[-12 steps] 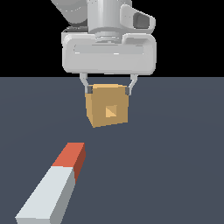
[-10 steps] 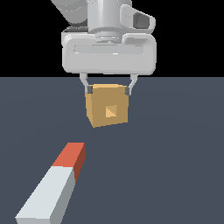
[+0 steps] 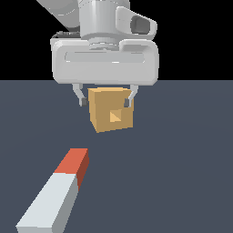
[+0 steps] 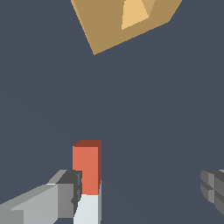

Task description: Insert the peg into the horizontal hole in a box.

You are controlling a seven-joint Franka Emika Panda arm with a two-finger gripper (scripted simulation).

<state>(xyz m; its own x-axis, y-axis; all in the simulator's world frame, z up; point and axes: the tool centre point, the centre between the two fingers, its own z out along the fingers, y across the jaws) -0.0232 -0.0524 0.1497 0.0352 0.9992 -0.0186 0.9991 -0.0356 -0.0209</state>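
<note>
Only the tool has shifted since earlier: spread tool (image 3: 105,101) hovers empty above the worktop (image 3: 182,159); centre it over grey-white, red-tipped square peg (image 3: 59,193) before descending, clear of orange-tan box (image 3: 110,116).

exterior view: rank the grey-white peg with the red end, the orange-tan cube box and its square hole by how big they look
1. Grey-white square peg with red end, though it lies nearest the camera, which inflates it.
2. Orange-tan cube box.
3. Small square hole in the box's face, clearly smallest.
</note>
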